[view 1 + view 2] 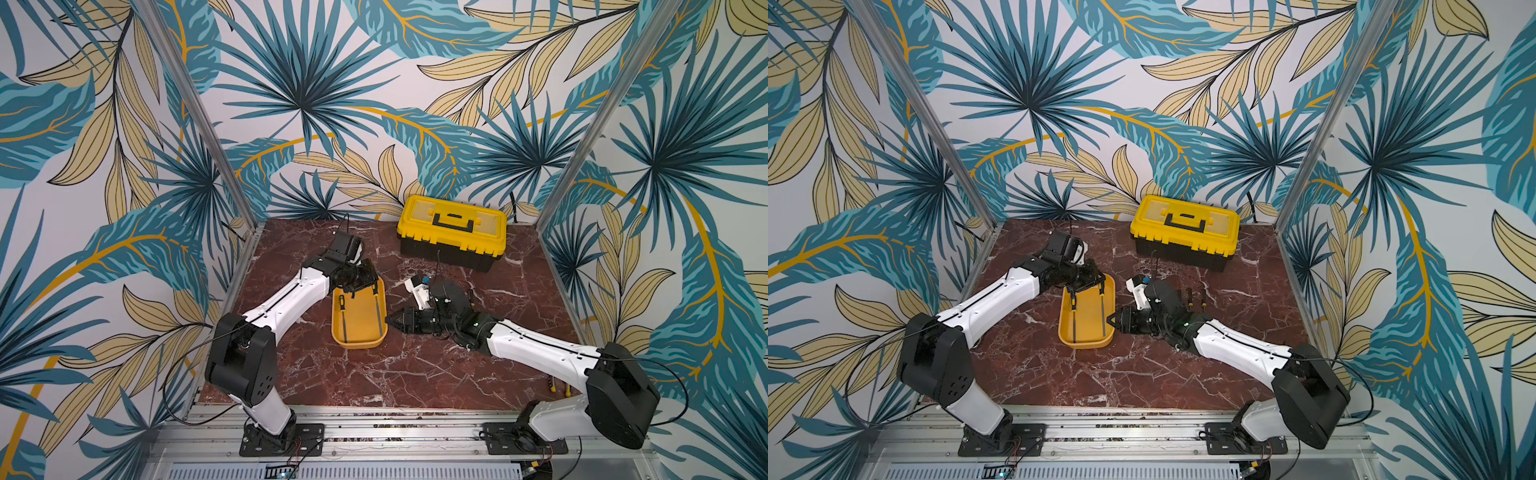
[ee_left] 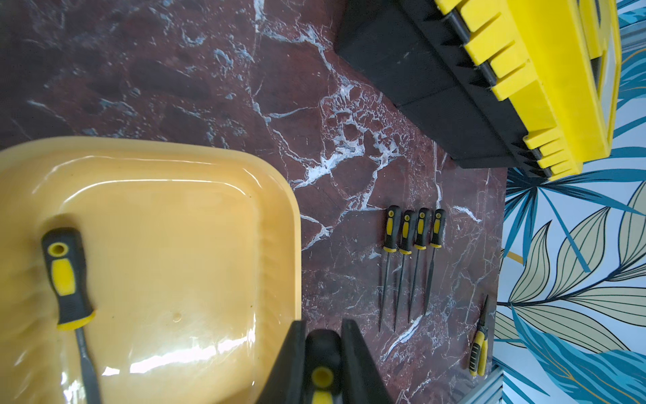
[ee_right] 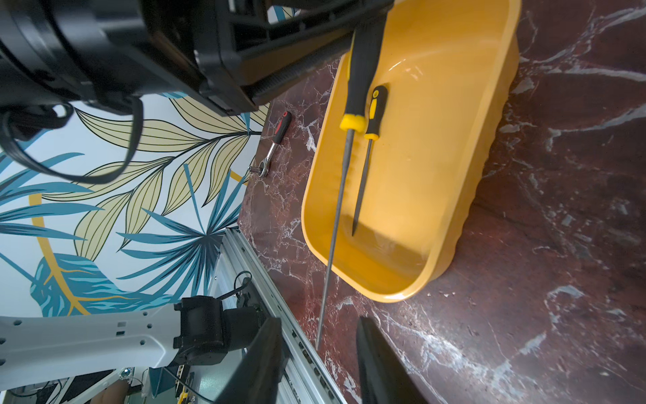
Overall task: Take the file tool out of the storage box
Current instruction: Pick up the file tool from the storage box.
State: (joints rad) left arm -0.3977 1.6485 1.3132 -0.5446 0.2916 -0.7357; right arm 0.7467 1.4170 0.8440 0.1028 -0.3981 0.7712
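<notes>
The file tool (image 3: 353, 122) is up by its black-and-yellow handle, the left gripper (image 2: 323, 332) clamped hard on it. The shaft runs along the right side of the storage box (image 1: 359, 320), over the box and not yet carried clear, by my reading. Taking the handle end leaves the thin shaft free to lift out. A second file (image 3: 372, 112) lies flat on the box floor. The left arm reaches forward, wrist folded down over the box's far end. The right gripper (image 3: 318, 323) sits low beside the box's right wall, aimed sideways at it, jaws apart on nothing — placed, I'd guess, to steady or receive. Four more files (image 2: 412, 241) line up on the table.
</notes>
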